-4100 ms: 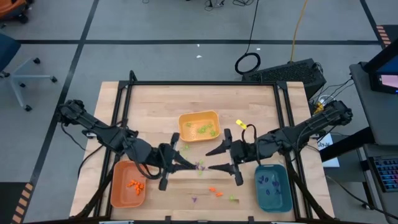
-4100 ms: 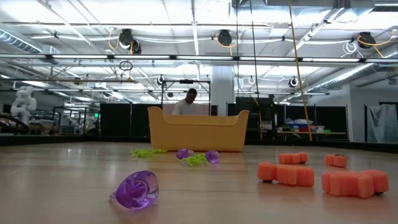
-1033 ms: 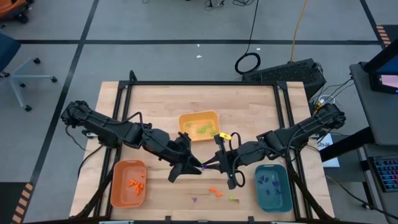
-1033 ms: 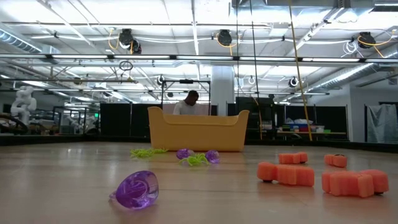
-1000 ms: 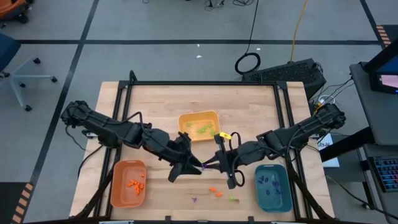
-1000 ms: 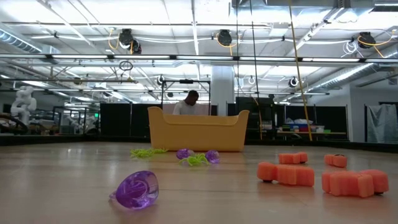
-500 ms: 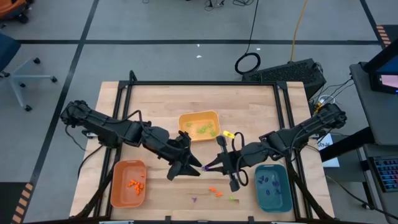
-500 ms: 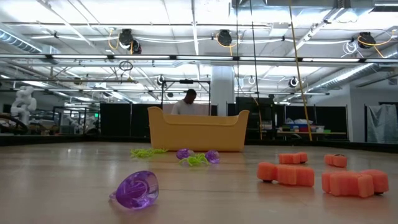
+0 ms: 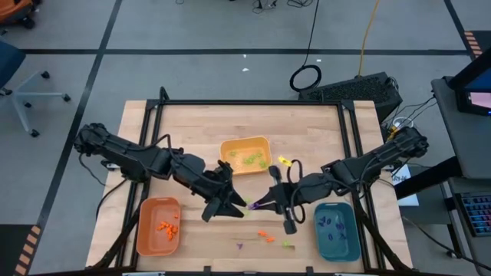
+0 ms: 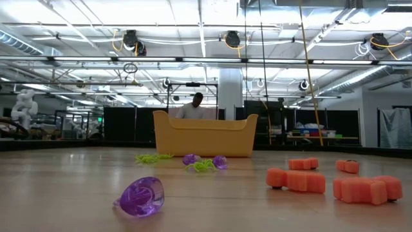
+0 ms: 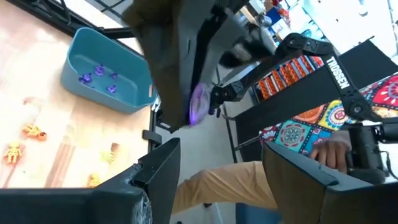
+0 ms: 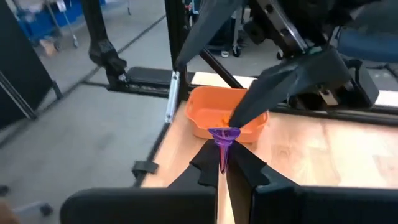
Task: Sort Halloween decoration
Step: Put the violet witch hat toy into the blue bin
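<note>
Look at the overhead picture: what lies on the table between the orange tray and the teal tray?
In the high view, between the orange tray and the teal tray lie loose pieces: orange ones, a purple one and a green one.

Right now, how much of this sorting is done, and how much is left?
Partly done. Orange pieces lie in the orange tray, green ones in the yellow tray and purple ones in the teal tray. In hand: the right gripper is shut on a purple piece, beside the open left gripper. Left: a few loose pieces on the table.
</note>
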Action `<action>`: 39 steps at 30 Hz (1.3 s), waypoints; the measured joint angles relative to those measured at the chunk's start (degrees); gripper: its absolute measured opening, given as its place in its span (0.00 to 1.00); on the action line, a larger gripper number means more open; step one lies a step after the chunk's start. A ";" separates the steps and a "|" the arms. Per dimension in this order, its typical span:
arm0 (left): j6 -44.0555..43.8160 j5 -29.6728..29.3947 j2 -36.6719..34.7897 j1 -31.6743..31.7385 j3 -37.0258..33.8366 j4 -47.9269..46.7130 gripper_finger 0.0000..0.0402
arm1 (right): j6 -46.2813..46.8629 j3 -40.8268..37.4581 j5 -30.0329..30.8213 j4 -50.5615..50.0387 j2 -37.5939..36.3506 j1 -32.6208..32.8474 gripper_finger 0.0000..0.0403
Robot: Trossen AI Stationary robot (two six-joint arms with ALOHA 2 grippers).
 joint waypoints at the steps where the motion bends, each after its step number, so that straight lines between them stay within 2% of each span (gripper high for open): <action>1: 0.03 0.02 -0.23 0.04 0.00 -0.23 0.57 | 1.31 0.00 0.02 -0.14 -0.47 0.04 0.00; 13: 3.10 -1.90 -1.38 0.11 0.00 -0.03 0.57 | 16.83 0.00 0.20 -16.65 -8.78 2.78 0.00; 21: 5.77 -13.81 -1.38 0.28 0.00 -0.15 0.57 | 31.81 0.00 0.09 -32.21 -12.37 5.84 0.00; 31: 15.55 -19.62 -1.38 0.22 0.00 1.23 0.57 | 49.93 0.00 -6.02 -53.45 -12.52 9.27 0.00; 36: 22.98 -20.11 -1.38 0.30 0.00 1.59 0.57 | 58.54 -0.28 -5.90 -59.06 -12.51 12.56 0.00; 39: 24.25 -22.50 -1.38 0.62 0.00 2.24 0.57 | 62.65 -2.11 -5.89 -60.58 -12.53 14.79 0.00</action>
